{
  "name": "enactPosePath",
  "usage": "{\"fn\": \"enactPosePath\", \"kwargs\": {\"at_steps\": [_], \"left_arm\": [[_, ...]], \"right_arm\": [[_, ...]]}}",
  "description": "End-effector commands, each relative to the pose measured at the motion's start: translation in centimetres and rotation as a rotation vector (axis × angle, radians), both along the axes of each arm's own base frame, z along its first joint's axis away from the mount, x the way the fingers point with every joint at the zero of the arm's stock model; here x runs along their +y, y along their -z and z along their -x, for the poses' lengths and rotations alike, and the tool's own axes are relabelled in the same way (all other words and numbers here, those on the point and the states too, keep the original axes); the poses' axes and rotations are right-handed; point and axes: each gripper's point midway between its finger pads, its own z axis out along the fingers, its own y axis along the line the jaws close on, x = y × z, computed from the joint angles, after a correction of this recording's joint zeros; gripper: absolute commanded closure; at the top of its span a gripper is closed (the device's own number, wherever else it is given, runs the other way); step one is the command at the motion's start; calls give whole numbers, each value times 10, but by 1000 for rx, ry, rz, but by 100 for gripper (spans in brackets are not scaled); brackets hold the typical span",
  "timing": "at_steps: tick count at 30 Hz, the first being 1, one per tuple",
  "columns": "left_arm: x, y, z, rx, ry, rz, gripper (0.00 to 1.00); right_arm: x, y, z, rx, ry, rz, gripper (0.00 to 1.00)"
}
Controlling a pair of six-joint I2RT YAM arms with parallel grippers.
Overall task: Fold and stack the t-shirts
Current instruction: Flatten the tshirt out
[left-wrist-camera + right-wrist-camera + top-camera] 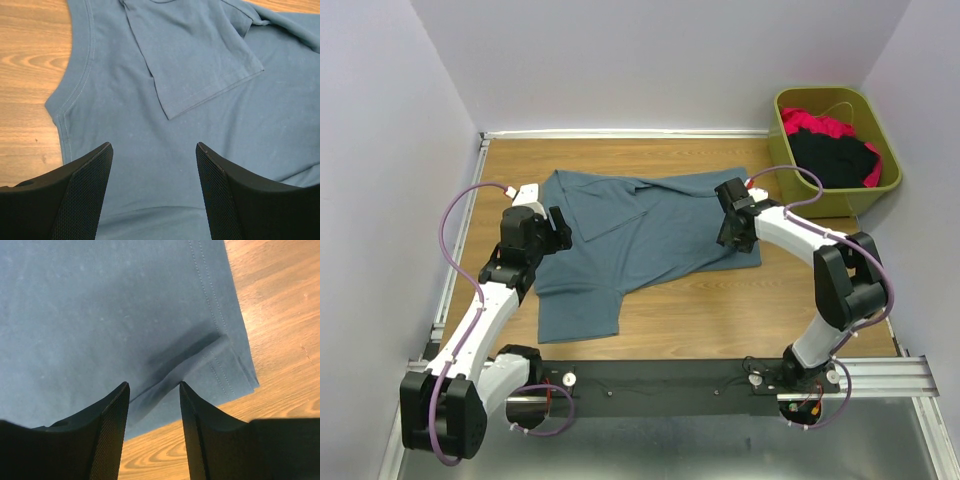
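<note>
Fingers [82, 195] of the left gripper [153, 146] stand wide apart with nothing between them, hovering over the slate-blue t-shirt [210, 150]. Beneath them the cloth lies flat, and just ahead a sleeve [200, 65] is folded in over the body. The right gripper [153, 385] is spread too, though less widely, and holds nothing. Its fingertips [112, 410] sit over the shirt's hem corner [235, 365], where a small ridge of cloth [190, 360] runs up toward the gap between them. Whether they touch the fabric cannot be told.

Seen from above, the left gripper is at the shirt's left edge and the right gripper at its right edge. The shirt is spread across the middle of the wooden table [720, 315], with one part reaching toward the near edge. Beyond the right arm, at the far right corner, stands the olive-green bin [778, 140]. In it lie a red-pink t-shirt [810, 124] and a black t-shirt [835, 160], bunched together.
</note>
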Motion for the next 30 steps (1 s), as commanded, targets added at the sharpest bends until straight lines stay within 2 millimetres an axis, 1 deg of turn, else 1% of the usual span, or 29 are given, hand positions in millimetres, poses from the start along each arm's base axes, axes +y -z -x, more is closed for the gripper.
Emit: {"fn": "enactPosePath", "kwargs": {"at_steps": [1, 2, 3, 5, 6, 8, 9, 10, 11, 12, 13, 16, 18, 21, 23, 24, 25, 26, 28, 29, 30], "left_arm": [[5, -14, -5, -60, -16, -25, 25], [5, -15, -5, -63, -16, -25, 25], [5, -16, -5, -65, -17, -25, 25], [5, -17, -5, -69, -17, -25, 25], [5, -17, -5, -72, -17, -25, 25], [5, -19, -6, -76, -17, -27, 25], [5, -19, -6, -76, -18, -26, 25], [6, -19, -6, -76, -21, -27, 25], [5, -19, -6, -76, -19, -28, 25], [6, -19, -6, -76, -20, -30, 25], [5, -20, -6, -78, -20, -29, 25], [5, -20, -6, -81, -20, -28, 25], [6, -20, -6, -81, -24, -29, 25], [7, -19, -6, -78, -30, -33, 25], [9, -19, -6, -77, -35, -36, 25], [9, -19, -6, -77, -35, -37, 25], [8, -18, -5, -73, -33, -38, 25], [8, -18, -6, -74, -33, -34, 25], [8, -17, -5, -69, -34, -36, 25], [9, -17, -5, -68, -37, -35, 25], [9, -16, -5, -63, -38, -35, 25]], "right_arm": [[-11, 9, 0, -6, 65, 44, 49], [-11, 9, 1, -7, 66, 43, 51], [-11, 6, 1, -13, 67, 40, 58], [-13, 7, 6, -9, 66, 41, 65], [-13, 4, 7, -17, 66, 35, 76], [-16, 8, 18, 4, 62, 33, 86], [-17, 9, 22, 7, 64, 31, 94], [-17, 5, 25, -1, 69, 20, 98], [-18, 5, 28, 0, 71, 15, 99], [-21, 8, 35, 11, 72, 20, 99], [-22, 3, 38, 1, 78, 15, 99], [-27, -2, 47, 3, 94, 14, 99], [-32, -11, 54, -6, 109, 23, 99], [-39, -18, 68, -3, 127, 25, 99], [-41, -15, 83, 32, 138, 10, 99], [-40, -18, 88, 28, 138, -7, 99], [-40, -15, 94, 40, 149, -19, 99], [-39, -6, 108, 80, 147, -34, 99], [-37, -4, 119, 94, 159, -72, 98], [-36, 4, 133, 137, 156, -93, 96], [-34, 6, 137, 147, 157, -108, 90]]}}
